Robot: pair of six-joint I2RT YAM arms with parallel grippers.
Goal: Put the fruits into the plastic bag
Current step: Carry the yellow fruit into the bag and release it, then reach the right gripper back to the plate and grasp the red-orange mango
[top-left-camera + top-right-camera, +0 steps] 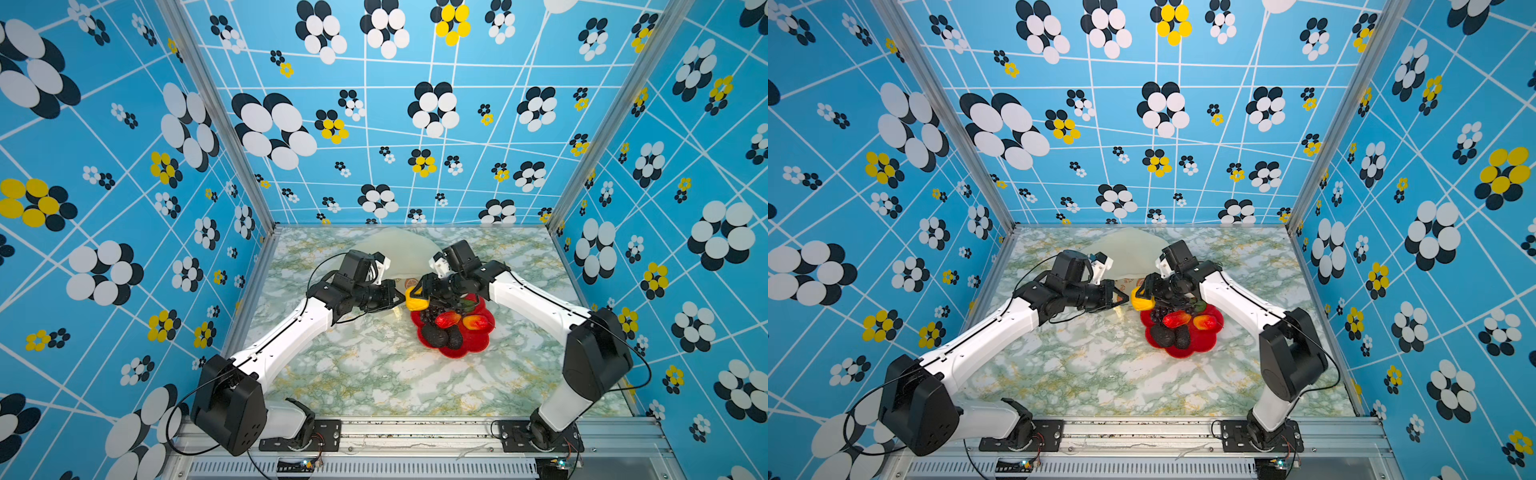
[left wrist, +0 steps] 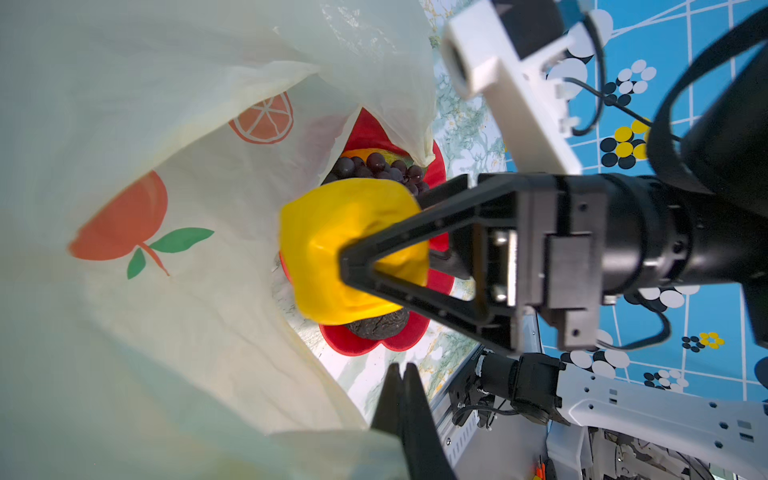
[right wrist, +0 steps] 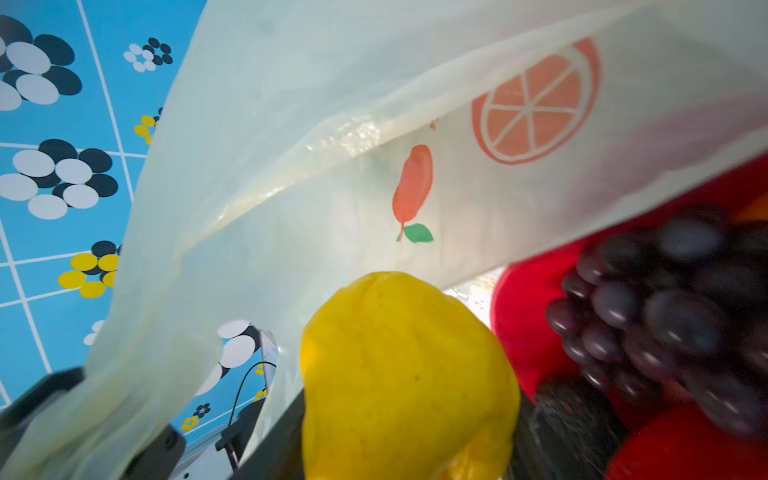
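No legible text, label, brand or number noted. The plastic bag [image 2: 174,332] bears only printed orange fruit pictures; the walls [image 1: 104,166] bear flower patterns.

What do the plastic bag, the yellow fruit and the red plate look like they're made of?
The plastic bag: thin plastic film, translucent with a soft sheen; it crinkles and the red plate shows through it. The yellow fruit: probably moulded plastic or rubber, smooth and slightly glossy, with uniform colour. The red plate: likely hard plastic, glossy, with even colour and a scalloped rim.

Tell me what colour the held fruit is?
Yellow; the fruit shows best in the left wrist view.
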